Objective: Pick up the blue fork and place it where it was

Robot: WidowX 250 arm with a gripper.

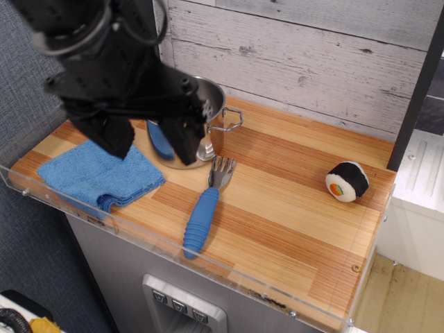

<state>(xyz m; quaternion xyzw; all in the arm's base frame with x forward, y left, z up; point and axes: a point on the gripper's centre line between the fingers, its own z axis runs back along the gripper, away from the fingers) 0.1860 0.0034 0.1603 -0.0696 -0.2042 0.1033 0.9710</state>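
One blue fork (204, 211) lies flat on the board beside the pot (202, 128), tines toward it. Gripper (147, 141) spread wide, empty. Fork looks light, rigid; ribbed handle mid-length probably offers best grip.

Blue fork (203, 211): ribbed matt blue plastic handle; short tines of bright silver metal. Pot (208, 125): polished steel, mirror-glossy, with a thin wire side handle. Cloth (97, 173): soft blue terry, matt and napped. Counter (291, 201): striped wood, smooth satin finish, edged in clear glossy plastic. Gripper (149, 135): matt black plastic. Sushi toy (347, 181): matt, soft-looking.
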